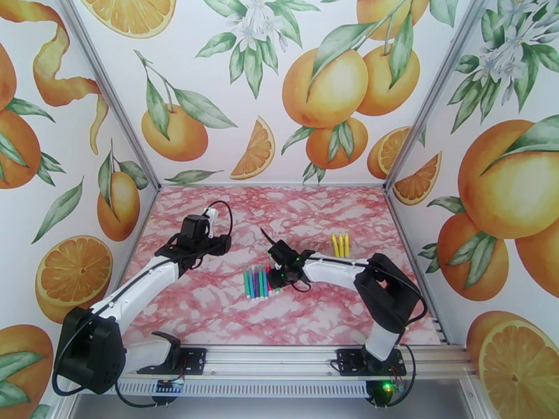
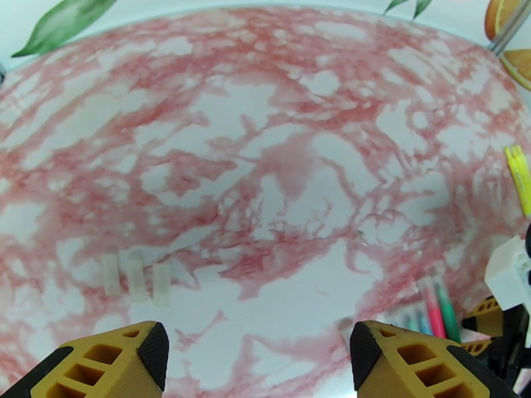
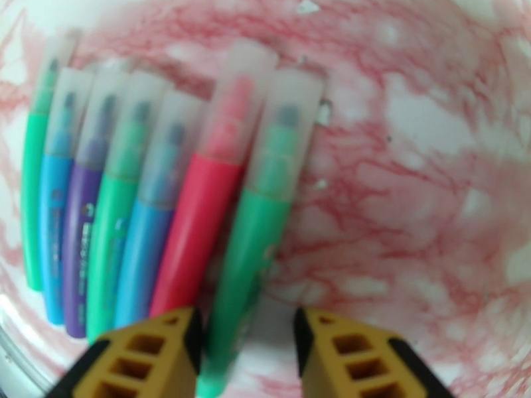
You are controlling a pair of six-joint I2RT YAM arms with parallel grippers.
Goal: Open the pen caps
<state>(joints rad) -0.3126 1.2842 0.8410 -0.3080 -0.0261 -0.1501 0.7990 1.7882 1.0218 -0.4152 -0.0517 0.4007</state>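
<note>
Over the left of the pink-marbled desk [image 1: 209, 309], the left fingers [image 2: 99, 366] hang spread wide with nothing between them, near three small clear caps [image 2: 136, 278] lying loose side by side. Mid-desk, a row of pens [image 1: 257, 282] lies packed together, the frosted pen caps [image 3: 166, 121] on. The right fingers [image 3: 352, 366] stand partly open astride the tail of the rightmost green pen [image 3: 255, 227], not clamped. Farther right lie three yellow pens [image 1: 340, 244].

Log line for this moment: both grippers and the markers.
left gripper: open, above bare table | right gripper: open, straddling tail of rightmost green marker | caps in row: all on
</note>
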